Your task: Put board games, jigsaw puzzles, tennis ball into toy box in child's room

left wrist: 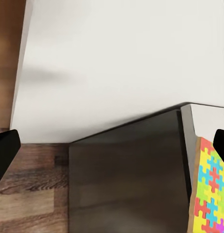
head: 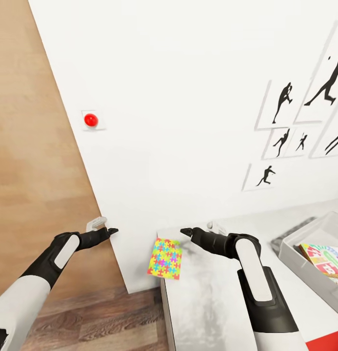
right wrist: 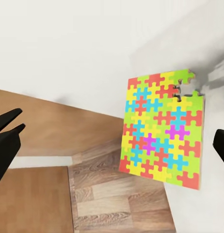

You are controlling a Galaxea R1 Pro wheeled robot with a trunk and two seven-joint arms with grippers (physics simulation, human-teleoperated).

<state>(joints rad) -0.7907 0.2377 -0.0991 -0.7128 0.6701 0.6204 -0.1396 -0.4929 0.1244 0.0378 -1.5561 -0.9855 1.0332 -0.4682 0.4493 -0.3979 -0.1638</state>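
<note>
A jigsaw puzzle lies flat at the desk's far left corner. Part of it sticks out past the left edge, over the wood floor. It is a small square with yellow, pink, blue and green pieces. In the right wrist view the jigsaw puzzle has a few pieces missing at one corner, and the floor shows under the part that hangs over. In the left wrist view a strip of the jigsaw puzzle pokes out over the dark side of the desk.

The right gripper is over the desk's left end, just behind the puzzle and not touching it. In the right wrist view its black fingers are wide apart at the two sides of the picture, with nothing between them.

The left gripper is off the desk, to the left of it, in front of the white wall. In the left wrist view its fingers are also apart and hold nothing.

The toy box sits at the right side of the desk. It is light grey with an open top. A colourful game box lies inside it.

On the wall there are black pictures of people moving, and a red round button on a small white plate.
</note>
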